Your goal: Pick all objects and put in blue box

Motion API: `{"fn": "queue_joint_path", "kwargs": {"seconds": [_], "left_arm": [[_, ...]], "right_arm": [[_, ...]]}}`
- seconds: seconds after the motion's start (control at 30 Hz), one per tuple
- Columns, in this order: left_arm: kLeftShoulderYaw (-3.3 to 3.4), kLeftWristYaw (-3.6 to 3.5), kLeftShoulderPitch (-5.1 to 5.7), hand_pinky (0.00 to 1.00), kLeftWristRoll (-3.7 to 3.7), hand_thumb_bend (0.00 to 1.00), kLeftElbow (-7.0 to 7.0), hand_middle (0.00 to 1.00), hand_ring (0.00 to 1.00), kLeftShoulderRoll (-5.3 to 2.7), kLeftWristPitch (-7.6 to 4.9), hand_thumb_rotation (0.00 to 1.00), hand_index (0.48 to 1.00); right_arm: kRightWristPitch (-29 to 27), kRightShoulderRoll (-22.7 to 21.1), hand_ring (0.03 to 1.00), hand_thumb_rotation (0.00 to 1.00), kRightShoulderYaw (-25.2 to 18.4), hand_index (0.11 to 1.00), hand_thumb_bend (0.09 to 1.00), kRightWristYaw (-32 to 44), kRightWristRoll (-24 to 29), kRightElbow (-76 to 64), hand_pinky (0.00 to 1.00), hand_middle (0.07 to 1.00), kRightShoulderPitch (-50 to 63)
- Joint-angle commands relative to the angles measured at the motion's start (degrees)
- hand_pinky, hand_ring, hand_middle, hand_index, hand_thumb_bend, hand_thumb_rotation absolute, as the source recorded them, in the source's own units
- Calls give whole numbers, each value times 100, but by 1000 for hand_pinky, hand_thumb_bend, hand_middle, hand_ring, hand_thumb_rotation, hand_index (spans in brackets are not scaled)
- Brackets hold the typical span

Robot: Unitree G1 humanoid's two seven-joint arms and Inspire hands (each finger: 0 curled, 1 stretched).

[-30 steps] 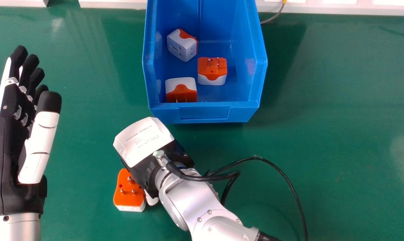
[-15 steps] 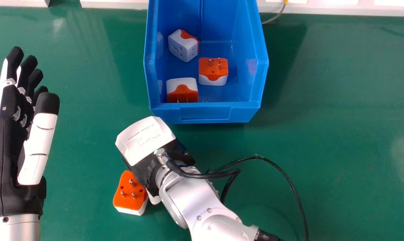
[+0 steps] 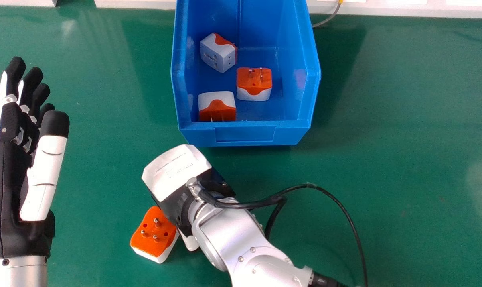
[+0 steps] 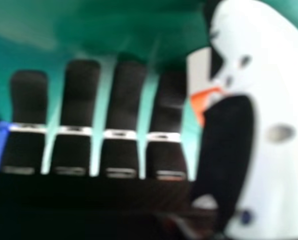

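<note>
Head view, clock centred on our right hand point(image 3: 177, 171): loose orange-and-white adapter point(image 3: 153, 235) at 7 o'clock on the green table point(image 3: 392, 139), prongs up, right beside the hand; can't tell if they touch. Right hand is mostly closed, fingers point(image 4: 81, 100) straight in its own view, thumb point(image 4: 274, 165) near the adapter. Our left hand point(image 3: 45, 175) is at 9, open. Blue box point(image 3: 245, 137) at 1, three adapters inside: box's 10 o'clock point(image 3: 219, 54), near middle point(image 3: 253, 83), 7 point(image 3: 217, 105).
</note>
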Motion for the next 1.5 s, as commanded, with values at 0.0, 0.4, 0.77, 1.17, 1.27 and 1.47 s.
{"fn": "queue_joint_path", "kwargs": {"seconds": [0.0,0.4,0.77,1.17,1.27,1.47], "left_arm": [[29,-21,6,949,-39,773,-92,962,955,31,-90,785,973],[32,-56,-50,947,-73,762,-25,962,953,47,-129,784,970],[43,-56,-137,953,-48,772,-13,965,956,102,-4,791,967],[54,-48,-113,956,-26,760,-29,960,956,70,-22,795,960],[48,-58,-112,949,-51,759,-18,956,952,72,-11,795,958],[49,-96,-94,946,-92,760,-39,957,951,93,-6,790,958]], "right_arm": [[-39,-108,543,109,14,543,524,128,2,-77,450,647,120],[-299,-339,762,101,-173,803,494,-113,87,-478,646,833,237],[-423,-498,818,8,-446,865,505,77,72,-1172,718,869,240],[-458,-553,827,0,-599,872,495,393,-10,-1696,714,871,289],[-466,-555,827,0,-637,874,499,503,22,-1831,710,872,304],[-538,-519,830,0,-636,878,503,436,60,-1968,708,874,490]]}}
